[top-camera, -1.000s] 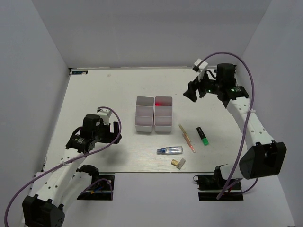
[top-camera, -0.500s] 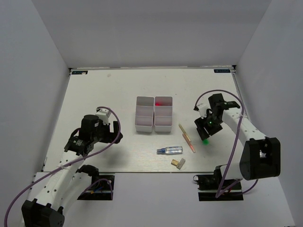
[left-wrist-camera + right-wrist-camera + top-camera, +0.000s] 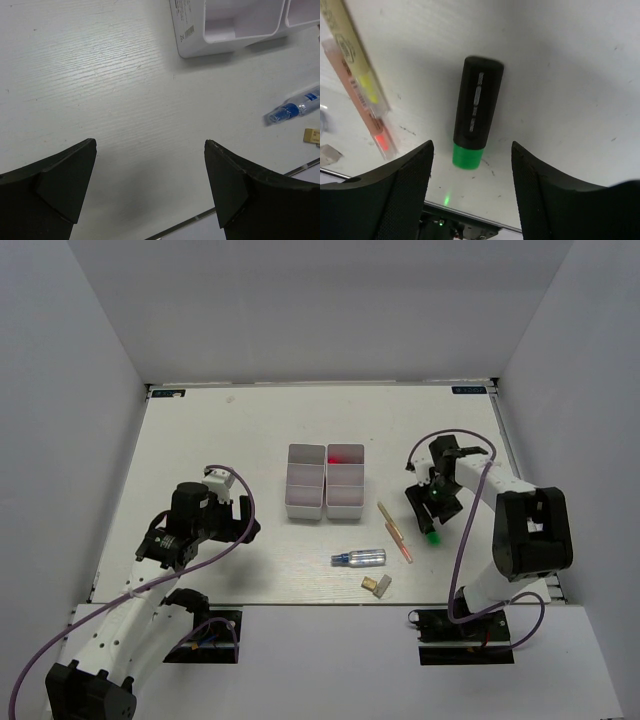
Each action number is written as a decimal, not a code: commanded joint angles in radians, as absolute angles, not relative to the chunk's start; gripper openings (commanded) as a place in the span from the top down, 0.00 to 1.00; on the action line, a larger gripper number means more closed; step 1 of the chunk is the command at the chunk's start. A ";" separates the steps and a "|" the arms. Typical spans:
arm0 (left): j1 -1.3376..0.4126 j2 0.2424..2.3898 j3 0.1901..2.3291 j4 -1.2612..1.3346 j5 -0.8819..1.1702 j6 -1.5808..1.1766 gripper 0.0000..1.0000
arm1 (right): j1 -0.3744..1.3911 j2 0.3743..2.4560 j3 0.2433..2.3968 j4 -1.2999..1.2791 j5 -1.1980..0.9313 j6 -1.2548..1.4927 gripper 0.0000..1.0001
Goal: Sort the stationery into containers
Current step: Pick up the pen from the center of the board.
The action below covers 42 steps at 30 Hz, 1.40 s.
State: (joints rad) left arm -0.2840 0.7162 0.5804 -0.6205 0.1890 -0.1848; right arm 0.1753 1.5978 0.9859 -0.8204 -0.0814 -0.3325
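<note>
**Right claw open astride the green-capped marker**

In the right wrist view, the right claw (image 3: 471, 150) is open, with a finger on either side of the green-capped marker (image 3: 476, 112) and neither touching it. The cap points to 6 o'clock. From above, the claw hides most of the barrel, which lies at 4 o'clock from the white trays (image 3: 304, 512). The silver print on the barrel is too blurred to read. The left claw (image 3: 150, 185) hangs wide open over the table (image 3: 100, 75).

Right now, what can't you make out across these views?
- Top view: red item in the right white plastic tray's far compartment, too small to identify.
- Top view: green-capped black marker, body hidden under the right gripper.
- Left wrist view: left white tray cut by the top edge; tan block cut by the right edge.
- Right wrist view: marker's label, blurred.
</note>
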 commanded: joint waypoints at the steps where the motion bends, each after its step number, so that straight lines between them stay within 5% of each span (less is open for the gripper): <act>1: -0.279 0.709 0.577 -0.600 0.204 -0.189 0.01 | 0.178 1.634 1.046 -0.778 -0.067 -0.296 0.35; 33: -0.279 0.692 0.578 -0.614 0.198 -0.187 0.01 | 0.275 1.807 0.977 -0.675 0.107 -0.288 0.50; 42: -0.279 0.684 0.578 -0.611 0.199 -0.189 0.01 | 0.287 1.836 0.980 -0.676 0.114 -0.256 0.95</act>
State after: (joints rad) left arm -0.2832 0.7025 0.5804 -0.6205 0.1913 -0.1848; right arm 0.2913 1.7473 1.0451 -0.7425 0.0799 -0.2680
